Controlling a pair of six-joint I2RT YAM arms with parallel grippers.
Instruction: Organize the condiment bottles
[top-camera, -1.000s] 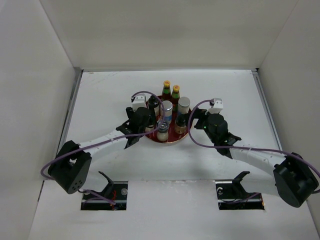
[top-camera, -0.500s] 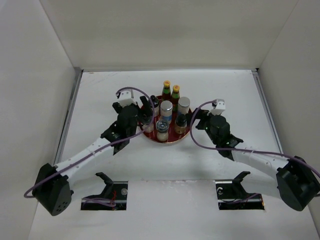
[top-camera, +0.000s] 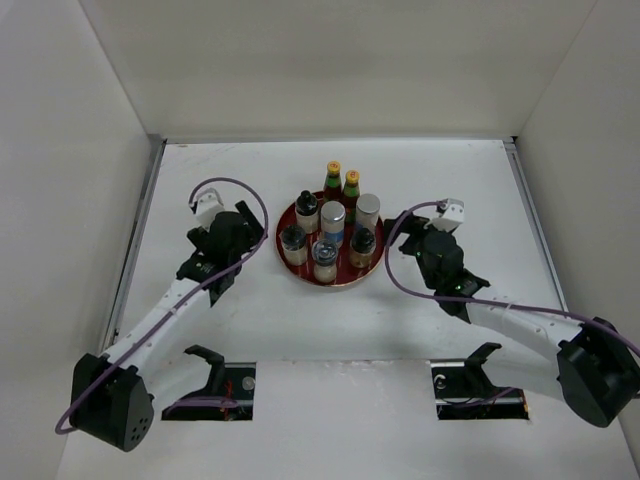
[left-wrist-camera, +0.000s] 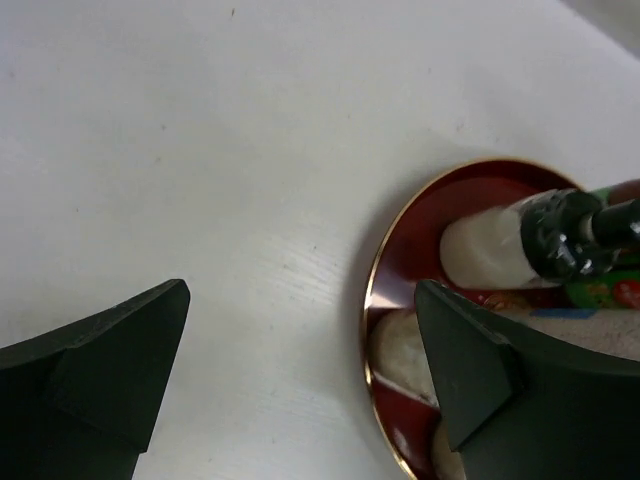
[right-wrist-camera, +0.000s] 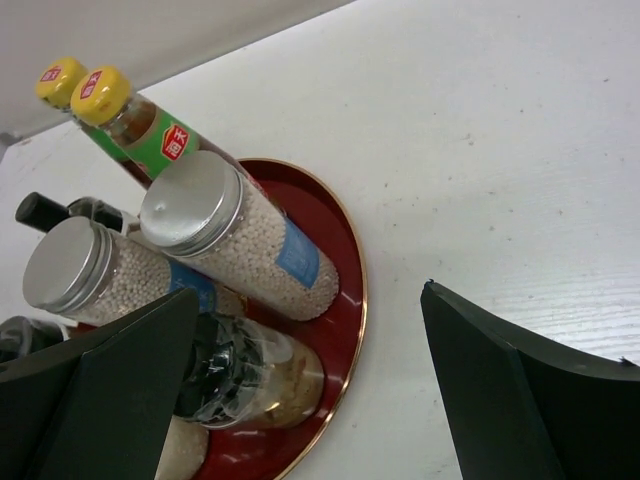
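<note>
Pulling left gripper (left-wrist-camera: 300, 295) and right gripper (right-wrist-camera: 310, 290) back, spread wide, empty; eight condiment bottles (top-camera: 333, 215) on red tray (top-camera: 340, 281) between them, looks done.

Bright, even, diffuse light, faint soft shadows, a sharp overhead view, near-lens blur in both wrist views.
</note>
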